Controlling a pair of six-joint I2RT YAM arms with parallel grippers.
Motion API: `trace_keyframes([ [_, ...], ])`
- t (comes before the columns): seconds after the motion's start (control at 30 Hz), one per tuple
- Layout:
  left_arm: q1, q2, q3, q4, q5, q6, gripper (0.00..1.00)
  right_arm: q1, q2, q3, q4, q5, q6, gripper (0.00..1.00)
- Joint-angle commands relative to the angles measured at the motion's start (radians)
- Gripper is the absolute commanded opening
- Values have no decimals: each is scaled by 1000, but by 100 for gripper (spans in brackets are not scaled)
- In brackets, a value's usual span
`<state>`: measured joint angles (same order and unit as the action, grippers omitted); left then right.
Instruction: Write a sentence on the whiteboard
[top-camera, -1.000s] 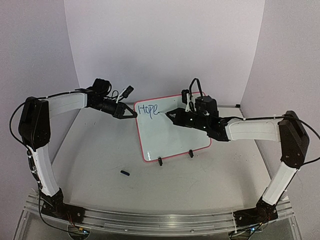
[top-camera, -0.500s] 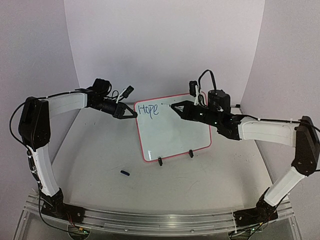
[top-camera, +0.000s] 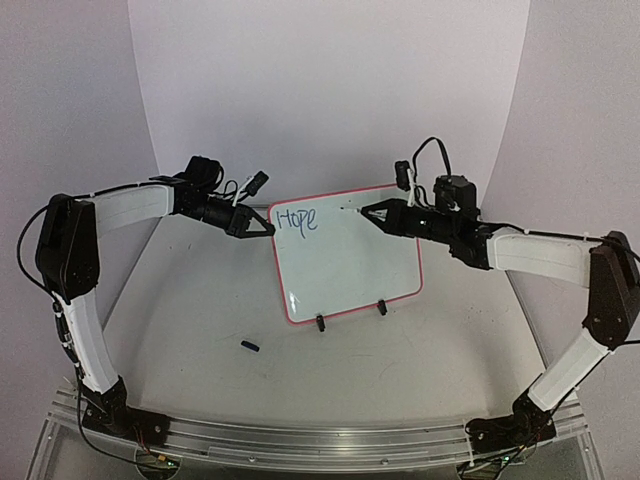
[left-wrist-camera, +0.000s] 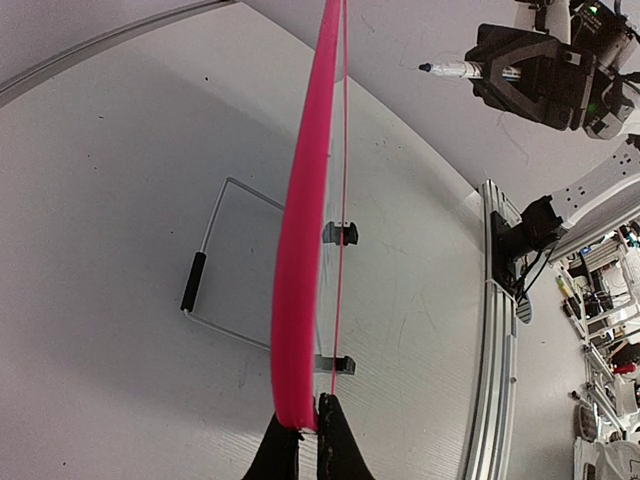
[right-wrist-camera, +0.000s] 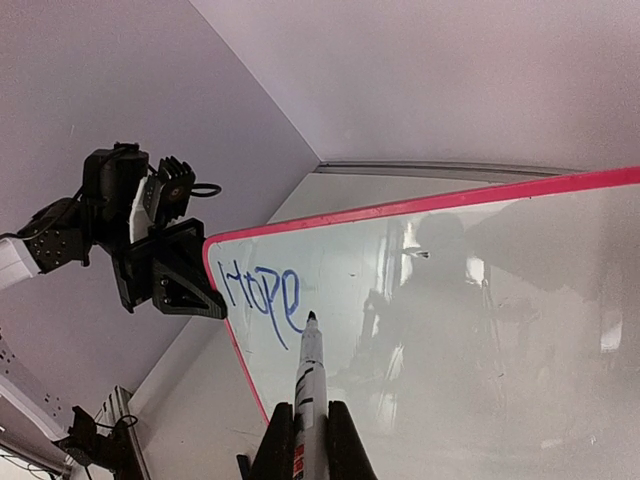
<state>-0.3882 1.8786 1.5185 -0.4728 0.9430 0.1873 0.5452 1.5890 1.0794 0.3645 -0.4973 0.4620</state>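
Observation:
The whiteboard (top-camera: 345, 262), pink-framed, stands tilted on two black clip feet at mid table. Of the sentence, only the blue word "Hope" (top-camera: 297, 218) shows at its top left, also in the right wrist view (right-wrist-camera: 260, 288). My left gripper (top-camera: 268, 228) is shut on the board's top left corner; the left wrist view shows the pink frame edge (left-wrist-camera: 300, 250) pinched between its fingers (left-wrist-camera: 310, 425). My right gripper (top-camera: 372, 212) is shut on a marker (right-wrist-camera: 308, 380), uncapped. The marker's tip points at the board right of "Hope". The left wrist view shows the marker (left-wrist-camera: 452, 68) held off the surface.
A small black marker cap (top-camera: 250, 346) lies on the table in front of the board's left side. A wire stand (left-wrist-camera: 212, 240) sits behind the board. White walls close the back and sides. An aluminium rail (top-camera: 320, 440) runs along the near edge.
My right arm has drawn back to the right and up, carrying the marker tip away from the end of "Hope". The left gripper and the board have not moved.

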Motion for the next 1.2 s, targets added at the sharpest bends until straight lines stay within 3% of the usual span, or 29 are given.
trace_keyframes([
  [0.0,-38,2,-8,-97,-66,74,0,-20,11,25,8,-75,-25,0],
  [0.2,-39,3,-8,-99,-72,76,0,-30,35,56,8,-114,-31,0],
  [1.17,-43,-3,-9,-103,-82,83,0,-50,148,144,64,22,35,0],
])
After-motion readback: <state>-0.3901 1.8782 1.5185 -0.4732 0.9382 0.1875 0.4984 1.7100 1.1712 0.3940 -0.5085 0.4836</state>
